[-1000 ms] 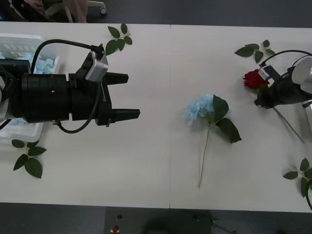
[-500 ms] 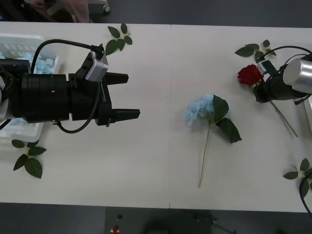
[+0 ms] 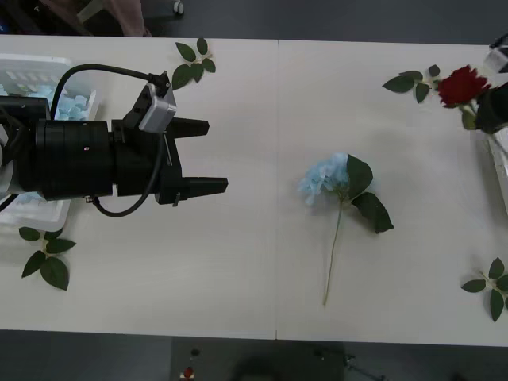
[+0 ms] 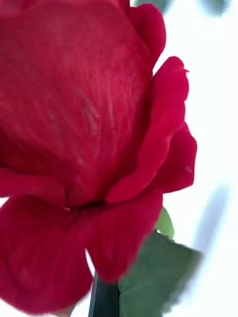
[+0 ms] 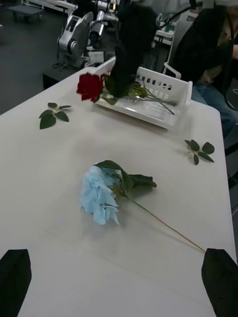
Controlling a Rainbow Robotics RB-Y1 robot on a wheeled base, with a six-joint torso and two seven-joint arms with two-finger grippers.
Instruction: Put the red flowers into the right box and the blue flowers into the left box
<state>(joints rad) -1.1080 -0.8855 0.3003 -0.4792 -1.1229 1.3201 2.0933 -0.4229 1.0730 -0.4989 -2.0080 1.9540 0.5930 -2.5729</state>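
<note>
- The right gripper point(image 5: 128, 44) holds a red rose point(image 3: 463, 84) lifted clear of the table point(image 3: 238, 302); the left wrist view shows the bloom jutting out to one side of the gripper and the stem trailing out the other side, over the right box point(image 5: 166, 101); so the rose's long axis runs roughly level, crosswise to the gripper.
- The box lies directly beneath and just behind that gripper; I judge the coming move to be a short lowering and release, which depends on the bloom end also clearing the near rim.
- The right gripper's jaws are clamped on the stem close under the bloom; the right wrist view shows the petals pressed up near the camera with a green leaf point(image 4: 158, 277) below.
- The left gripper point(image 3: 208, 155) hangs over the table near the left box point(image 3: 48, 63), its black fingers point(image 5: 15, 282) spread wide and holding nothing.
- One blue hydrangea point(image 3: 324, 176) lies flat on the table, straight ahead of the left gripper's open fingers and well apart from them; its head points away from the robot and its stem runs back toward the robot's edge; the left arm is the nearer one.
- Blue flower heads point(image 3: 70, 107) already sit in the left box.
</note>
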